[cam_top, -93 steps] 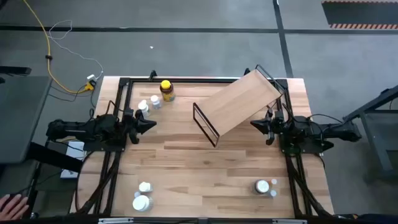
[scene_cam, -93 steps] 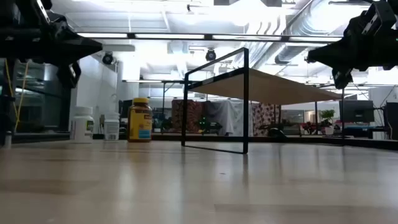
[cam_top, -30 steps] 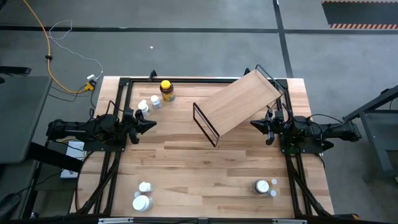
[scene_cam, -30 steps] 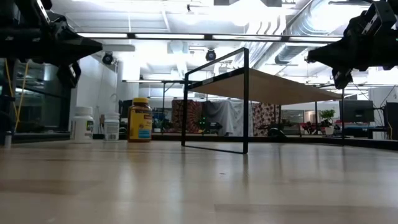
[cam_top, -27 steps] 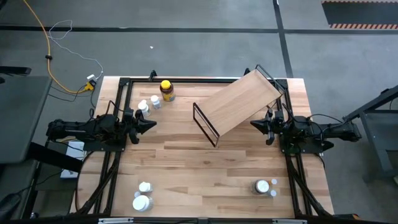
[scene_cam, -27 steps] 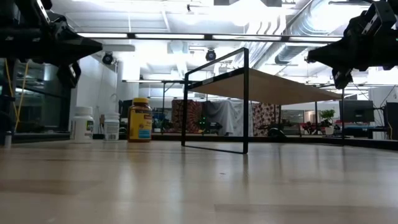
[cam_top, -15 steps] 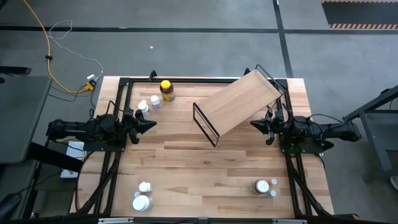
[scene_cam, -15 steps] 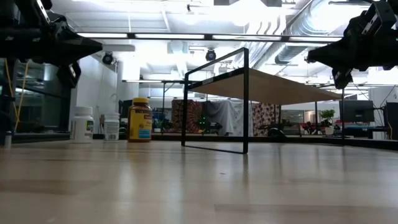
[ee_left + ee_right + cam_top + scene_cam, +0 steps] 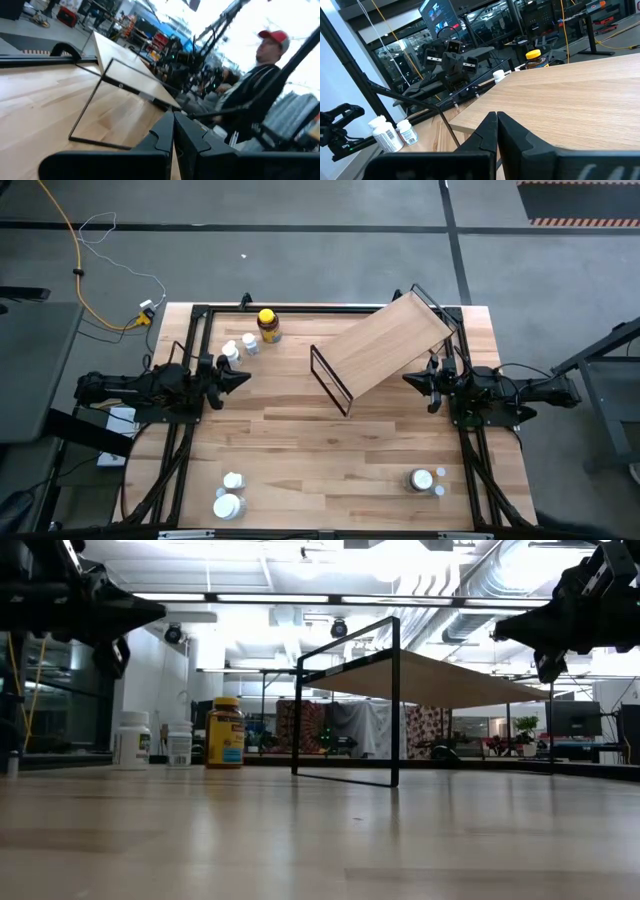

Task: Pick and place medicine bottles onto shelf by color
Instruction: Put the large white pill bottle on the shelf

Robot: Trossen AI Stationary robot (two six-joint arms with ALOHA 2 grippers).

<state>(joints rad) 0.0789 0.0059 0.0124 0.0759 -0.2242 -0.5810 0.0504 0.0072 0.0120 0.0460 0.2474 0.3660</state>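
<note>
Low view hides your near-edge medicine bottles; only three show left of the shelf [image 9: 440, 675], labels unreadable. Left gripper [image 9: 243, 378] and right gripper [image 9: 408, 379] flank the shelf, fingers pressed together, holding nothing.

Yellow cable [image 9: 75, 240] on grey floor; person in red cap [image 9: 272, 36] beyond table.

Around your table you have a grey floor [image 9: 330, 240] with a yellow cable [image 9: 75, 250] trailing across it. Behind, bright ceiling lights [image 9: 400, 560] and exposed ducts [image 9: 480, 600] fill the room.
</note>
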